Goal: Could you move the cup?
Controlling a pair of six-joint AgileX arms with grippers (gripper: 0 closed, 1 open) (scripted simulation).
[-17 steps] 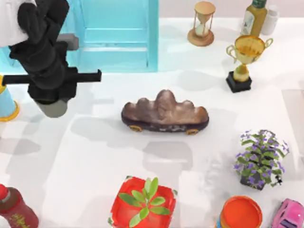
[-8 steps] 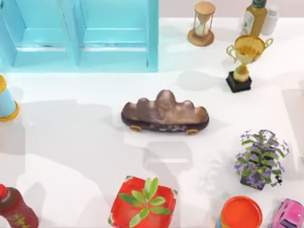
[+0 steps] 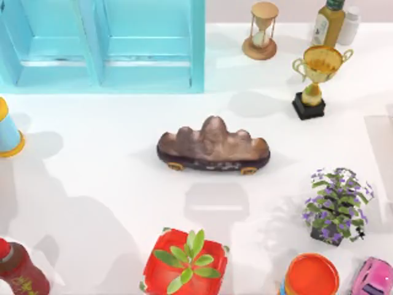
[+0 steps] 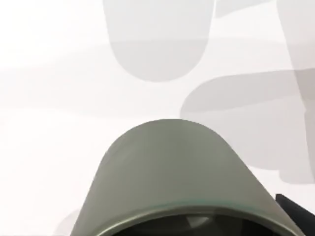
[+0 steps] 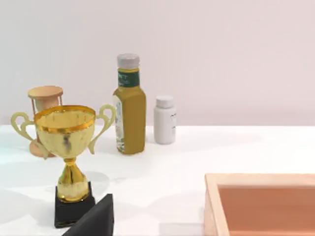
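Note:
The olive-grey cup (image 4: 167, 167) sits very close in the left wrist view, mouth toward the camera, with the white table and soft shadows behind it. My left gripper (image 4: 187, 230) is shut on the cup, and one dark fingertip (image 4: 295, 214) shows beside the rim. My right gripper (image 5: 93, 219) is parked; a dark part of it shows low in the right wrist view, near the gold trophy (image 5: 69, 147).
A brown rock ornament (image 3: 212, 146) lies mid-table. Blue cabinet (image 3: 104, 43) at back left, hourglass (image 3: 263, 29), bottles (image 3: 328, 23) and trophy (image 3: 316, 80) at back right. Flower pot (image 3: 336, 206), red planter (image 3: 186, 263), orange lid (image 3: 311, 275) and a wooden tray (image 5: 261, 204) are also near.
A second ago my left arm hung over the table's left side with the cup beneath it. It has since left the top view, and its shadow has shifted toward the front left.

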